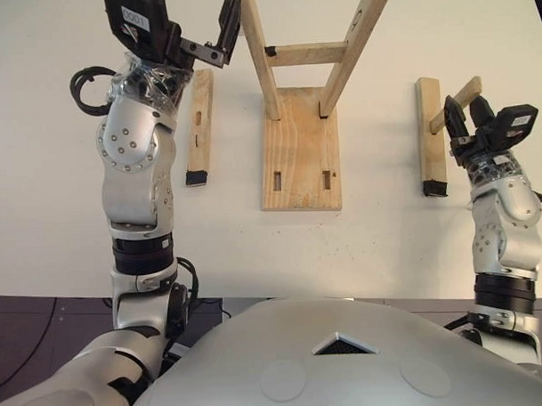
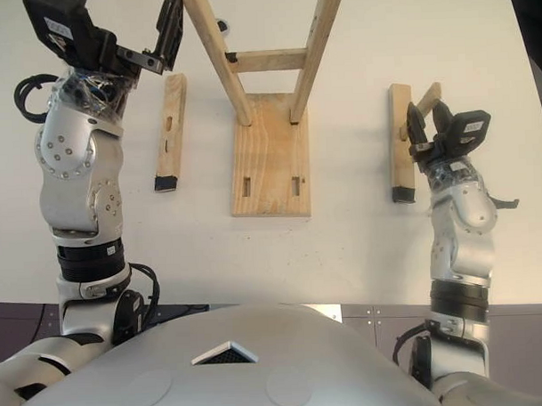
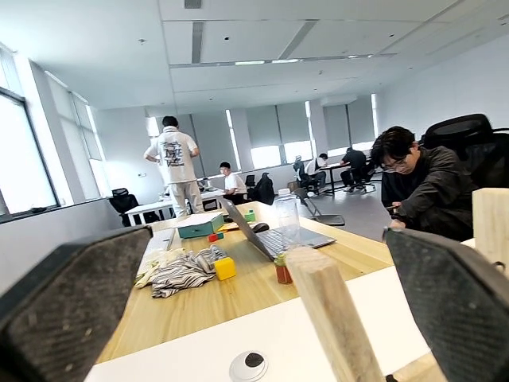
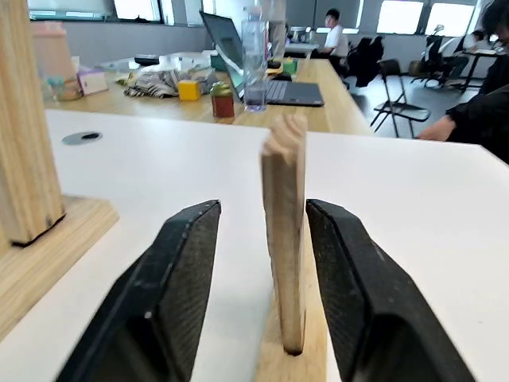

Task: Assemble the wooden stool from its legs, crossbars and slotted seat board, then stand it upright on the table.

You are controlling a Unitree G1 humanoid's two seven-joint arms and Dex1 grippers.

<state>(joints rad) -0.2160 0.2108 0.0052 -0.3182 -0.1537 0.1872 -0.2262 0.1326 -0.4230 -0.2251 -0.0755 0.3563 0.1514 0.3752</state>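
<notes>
Crossbar [image 4: 284,239] stands up from the right leg [image 1: 432,139], between the fingers [image 4: 179,286] of my right pincer [image 1: 467,116], which are apart and do not press it yet. This leg lies flat, long axis pointing away from me, right of the seat board [image 1: 300,153], so my right arm is nearer. My left pincer [image 1: 216,40], apart too, hangs high beside the standing legs [image 1: 259,52].
</notes>
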